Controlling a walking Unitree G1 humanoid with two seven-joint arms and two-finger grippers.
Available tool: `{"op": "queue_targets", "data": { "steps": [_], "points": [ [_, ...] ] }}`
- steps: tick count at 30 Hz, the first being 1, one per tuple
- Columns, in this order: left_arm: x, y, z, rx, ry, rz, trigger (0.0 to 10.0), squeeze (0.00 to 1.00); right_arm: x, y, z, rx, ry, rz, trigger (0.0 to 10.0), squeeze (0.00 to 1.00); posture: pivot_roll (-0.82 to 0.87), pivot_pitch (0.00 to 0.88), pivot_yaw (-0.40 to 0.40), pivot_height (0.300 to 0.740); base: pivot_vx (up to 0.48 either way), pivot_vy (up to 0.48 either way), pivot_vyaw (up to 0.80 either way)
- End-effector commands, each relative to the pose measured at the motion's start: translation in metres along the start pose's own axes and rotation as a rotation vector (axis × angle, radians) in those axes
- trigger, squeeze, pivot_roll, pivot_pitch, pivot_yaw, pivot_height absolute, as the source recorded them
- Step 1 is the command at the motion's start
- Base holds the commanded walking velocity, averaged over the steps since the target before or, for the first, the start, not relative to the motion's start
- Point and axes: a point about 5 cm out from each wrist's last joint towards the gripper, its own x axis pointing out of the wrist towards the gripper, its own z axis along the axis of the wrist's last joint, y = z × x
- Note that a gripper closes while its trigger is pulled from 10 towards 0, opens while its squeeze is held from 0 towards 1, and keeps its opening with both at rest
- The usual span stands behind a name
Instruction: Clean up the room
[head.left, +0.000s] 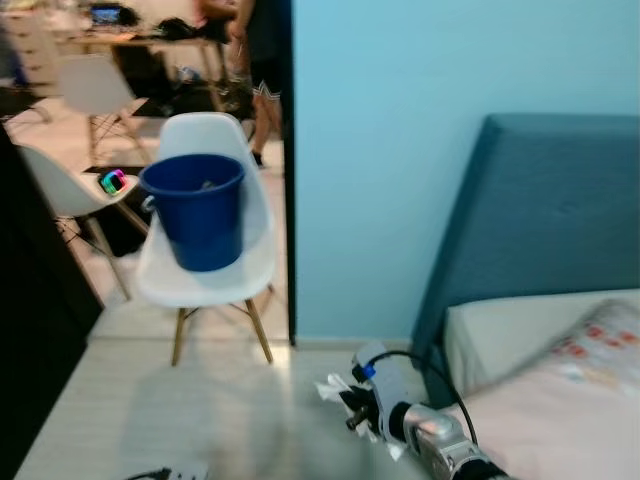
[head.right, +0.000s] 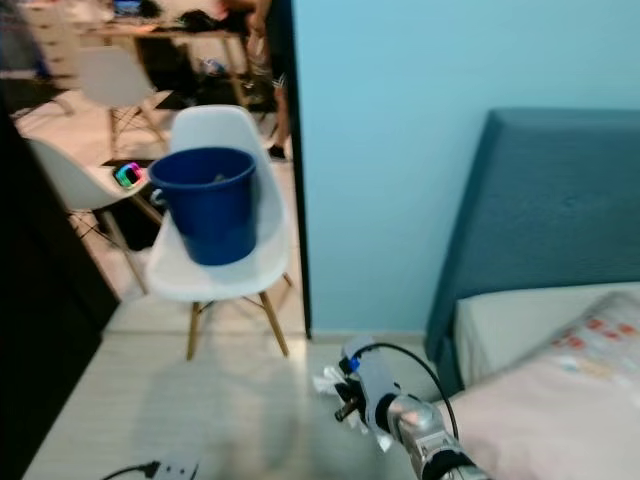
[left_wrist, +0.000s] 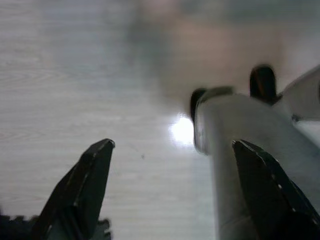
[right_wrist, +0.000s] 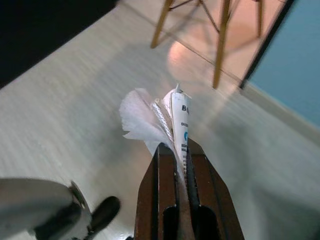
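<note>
bucket (head.left: 198, 208) contents unreadable, maybe some scrap inside; person (head.left: 262, 60) cut at top edge; wrapper (right_wrist: 179, 131) text clipped.

Soft, even indoor light fills both eye views, which are slightly blurred throughout; the far room behind the white chair (head.left: 205, 255) looks brightest. The chair casts a faint shadow on the pale floor (head.left: 200, 410). A small white glare spot (left_wrist: 182, 131) shines on the floor in the hazy left wrist view.
</note>
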Motion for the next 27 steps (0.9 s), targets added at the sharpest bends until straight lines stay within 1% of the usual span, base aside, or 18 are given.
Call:
{"op": "queue_targets", "data": {
  "steps": [1,2,5,9,10,11,14,16,17,18,20,21,22,23,24,25,26,27],
  "points": [
    [-0.002,-0.003,-0.018,-0.003,0.072,-0.015,10.0,0.00,0.007,0.003,0.020,-0.050,-0.067,0.039,10.0,0.00,0.02,0.028,-0.051,0.703,0.307,0.000,0.66],
    [-0.002,-0.003,-0.018,-0.003,0.072,-0.015,10.0,0.00,0.007,0.003,0.020,-0.050,-0.067,0.039,10.0,0.00,0.02,0.028,-0.051,0.703,0.307,0.000,0.66],
    [-0.002,-0.004,-0.017,-0.013,0.069,-0.012,10.0,0.00,0.010,0.004,0.035,-0.088,-0.116,0.071,10.0,0.00,0.02,0.023,-0.056,0.703,0.309,0.000,0.64],
    [-0.002,-0.004,-0.016,-0.023,0.065,-0.010,10.0,0.00,0.011,0.003,0.045,-0.119,-0.146,0.086,10.0,0.00,0.02,0.021,-0.060,0.703,0.308,0.000,0.64],
    [0.000,-0.002,-0.008,-0.047,0.043,-0.001,10.0,0.00,0.013,0.002,0.058,-0.144,-0.188,0.087,10.0,0.00,0.03,0.018,-0.061,0.703,0.307,0.000,0.64],
    [0.000,-0.002,-0.006,-0.053,0.037,0.001,10.0,0.00,0.013,0.002,0.060,-0.149,-0.198,0.087,10.0,0.00,0.03,0.018,-0.061,0.703,0.307,0.000,0.64],
    [0.002,0.004,0.013,-0.084,-0.023,0.017,10.0,0.00,0.016,0.001,0.078,-0.151,-0.255,0.078,10.0,0.00,0.03,0.020,-0.060,0.703,0.311,0.000,0.00],
    [0.002,0.004,0.013,-0.084,-0.023,0.017,10.0,0.00,0.016,0.001,0.078,-0.151,-0.255,0.078,10.0,0.00,0.03,0.020,-0.060,0.703,0.311,0.000,0.00],
    [0.003,0.007,0.032,-0.101,-0.082,0.026,10.0,0.00,0.017,-0.002,0.092,-0.155,-0.299,0.050,10.0,0.00,0.03,0.021,-0.058,0.703,0.311,0.000,0.00],
    [0.003,0.007,0.032,-0.101,-0.082,0.026,10.0,0.00,0.017,-0.002,0.092,-0.155,-0.299,0.050,10.0,0.00,0.03,0.021,-0.058,0.703,0.311,0.000,0.00],
    [0.004,0.008,0.053,-0.141,-0.148,0.026,10.0,0.00,0.017,-0.005,0.103,-0.149,-0.334,0.029,10.0,0.00,0.03,0.020,-0.057,0.703,0.309,0.000,0.00],
    [0.004,0.008,0.053,-0.141,-0.148,0.026,10.0,0.00,0.017,-0.005,0.103,-0.149,-0.334,0.029,10.0,0.00,0.03,0.020,-0.057,0.703,0.307,0.000,0.00],
    [0.003,0.009,0.063,-0.157,-0.178,0.025,10.0,0.00,0.016,-0.006,0.107,-0.137,-0.350,0.024,10.0,0.00,0.03,0.021,-0.056,0.703,0.307,0.000,0.00],
    [0.003,0.009,0.063,-0.157,-0.178,0.025,10.0,0.00,0.016,-0.006,0.107,-0.137,-0.350,0.024,10.0,0.00,0.03,0.021,-0.056,0.703,0.307,0.000,0.00],
    [0.002,0.010,0.089,-0.170,-0.262,0.023,10.0,0.00,0.015,-0.008,0.118,-0.097,-0.406,0.029,10.0,0.00,0.04,0.020,-0.054,0.703,0.304,0.000,0.00],
    [0.000,0.011,0.102,-0.172,-0.304,0.022,10.0,0.00,0.014,-0.009,0.124,-0.071,-0.442,0.034,10.0,0.00,0.03,0.021,-0.051,0.703,0.311,0.000,0.00],
    [0.000,0.011,0.102,-0.172,-0.304,0.022,10.0,0.00,0.014,-0.009,0.124,-0.071,-0.442,0.034,10.0,0.00,0.03,0.021,-0.051,0.703,0.311,0.000,0.00],
    [-0.001,0.012,0.112,-0.171,-0.337,0.022,10.0,0.00,0.013,-0.009,0.130,-0.047,-0.475,0.042,10.0,0.00,0.03,0.021,-0.051,0.703,0.315,0.000,0.00]
  ]
}}
